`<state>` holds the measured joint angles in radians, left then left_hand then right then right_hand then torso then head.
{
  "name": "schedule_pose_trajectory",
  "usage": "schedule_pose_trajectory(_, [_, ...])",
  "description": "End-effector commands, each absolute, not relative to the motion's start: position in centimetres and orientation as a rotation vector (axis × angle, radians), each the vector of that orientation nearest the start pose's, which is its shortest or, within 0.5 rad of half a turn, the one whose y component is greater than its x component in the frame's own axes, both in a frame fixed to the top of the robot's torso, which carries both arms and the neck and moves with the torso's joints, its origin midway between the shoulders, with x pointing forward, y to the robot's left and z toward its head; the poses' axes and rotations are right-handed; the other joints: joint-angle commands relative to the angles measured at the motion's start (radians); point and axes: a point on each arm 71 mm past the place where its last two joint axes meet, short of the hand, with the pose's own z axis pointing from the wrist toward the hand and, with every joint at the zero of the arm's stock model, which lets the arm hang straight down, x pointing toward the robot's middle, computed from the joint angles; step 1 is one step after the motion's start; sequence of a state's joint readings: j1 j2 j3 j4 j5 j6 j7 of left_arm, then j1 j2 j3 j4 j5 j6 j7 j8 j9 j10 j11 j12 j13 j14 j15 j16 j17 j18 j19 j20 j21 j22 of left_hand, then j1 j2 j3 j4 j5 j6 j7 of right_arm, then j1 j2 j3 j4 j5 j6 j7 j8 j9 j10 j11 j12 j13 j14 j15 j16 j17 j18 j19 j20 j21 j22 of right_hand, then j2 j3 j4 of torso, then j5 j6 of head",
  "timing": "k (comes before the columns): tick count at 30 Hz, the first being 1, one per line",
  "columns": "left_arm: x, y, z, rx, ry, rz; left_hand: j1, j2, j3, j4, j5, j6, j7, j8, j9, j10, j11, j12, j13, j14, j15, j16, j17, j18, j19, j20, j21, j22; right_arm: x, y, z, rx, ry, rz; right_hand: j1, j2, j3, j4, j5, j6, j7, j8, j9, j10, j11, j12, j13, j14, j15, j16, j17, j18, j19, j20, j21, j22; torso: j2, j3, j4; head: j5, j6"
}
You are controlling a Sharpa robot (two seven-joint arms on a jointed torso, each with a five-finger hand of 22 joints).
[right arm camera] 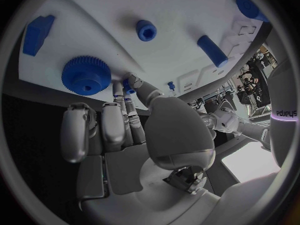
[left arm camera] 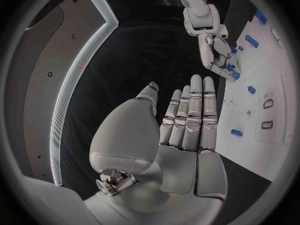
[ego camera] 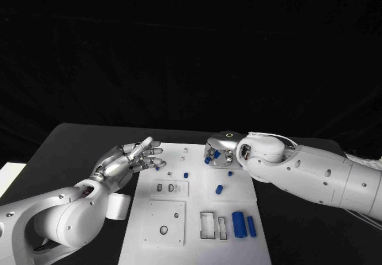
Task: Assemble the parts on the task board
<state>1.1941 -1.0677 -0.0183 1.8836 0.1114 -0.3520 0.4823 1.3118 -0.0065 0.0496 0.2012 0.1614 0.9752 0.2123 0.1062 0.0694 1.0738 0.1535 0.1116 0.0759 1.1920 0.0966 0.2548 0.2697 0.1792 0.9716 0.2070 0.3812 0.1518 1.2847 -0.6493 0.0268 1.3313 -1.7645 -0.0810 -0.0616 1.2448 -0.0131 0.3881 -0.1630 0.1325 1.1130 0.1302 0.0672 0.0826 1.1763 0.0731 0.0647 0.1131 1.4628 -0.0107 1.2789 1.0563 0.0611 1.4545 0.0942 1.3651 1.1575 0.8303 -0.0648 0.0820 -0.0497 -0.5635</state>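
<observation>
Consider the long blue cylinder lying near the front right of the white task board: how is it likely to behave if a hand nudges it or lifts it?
The long blue cylinder lies on its side on the flat task board, so a sideways nudge would probably roll it. It looks solid and rigid, likely keeping its shape when gripped. Its smooth round surface could slip between metal fingers.

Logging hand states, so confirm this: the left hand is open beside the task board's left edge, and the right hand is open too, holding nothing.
Wrong on the right hand: the right wrist view shows its fingers pinching a small blue part. The left hand is indeed open beside the task board, as the head view shows.
</observation>
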Motion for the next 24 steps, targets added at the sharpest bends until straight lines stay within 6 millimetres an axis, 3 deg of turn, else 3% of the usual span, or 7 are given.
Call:
schedule_pose_trajectory(1, [41.9,21.4,-14.0,-1.181,1.338,-1.738,0.003,0.01,-0.004,-0.006,-0.002,0.0,0.008,-0.006,-0.002,-0.006,0.005,-0.006,-0.002,-0.009,0.0,-0.005,0.002,0.002,-0.008,-0.001,-0.006,-0.001,53.1,-14.8,-14.2,-0.543,1.595,0.484,-0.009,0.002,0.009,0.003,-0.004,0.014,0.0,0.008,0.005,0.014,-0.002,0.005,-0.001,0.032,-0.004,0.004,-0.004,0.017,0.005,-0.004,-0.005,-0.001,0.002,-0.0006,0.0,0.001,0.003])
schedule_pose_trajectory(11, [41.9,21.4,-14.1,-1.188,1.349,-1.732,0.015,0.015,-0.002,-0.019,-0.001,-0.006,0.012,-0.015,-0.002,-0.012,0.008,-0.015,-0.002,-0.013,0.003,-0.011,0.008,0.002,-0.011,0.001,-0.009,-0.005,52.7,-14.6,-13.0,-0.469,1.504,0.521,-0.029,-0.004,0.018,0.039,-0.009,0.036,-0.006,0.009,0.012,0.04,-0.009,0.001,-0.009,0.031,-0.011,0.006,-0.008,0.018,0.006,-0.012,-0.009,-0.006,0.005,-0.0022,-0.0004,0.003,0.011])
schedule_pose_trajectory(24, [41.9,21.5,-14.1,-1.189,1.35,-1.729,0.023,0.019,0.001,-0.026,0.0,-0.008,0.013,-0.019,-0.002,-0.015,0.009,-0.019,-0.002,-0.015,0.004,-0.014,0.011,0.003,-0.012,0.002,-0.01,-0.006,53.3,-13.6,-12.2,-0.421,1.453,0.499,-0.037,-0.003,0.022,0.058,-0.014,0.039,-0.007,0.006,0.013,0.044,-0.01,-0.001,-0.013,0.031,-0.012,0.007,-0.009,0.017,0.007,-0.014,-0.01,-0.007,0.009,-0.0033,0.0008,0.009,0.017])
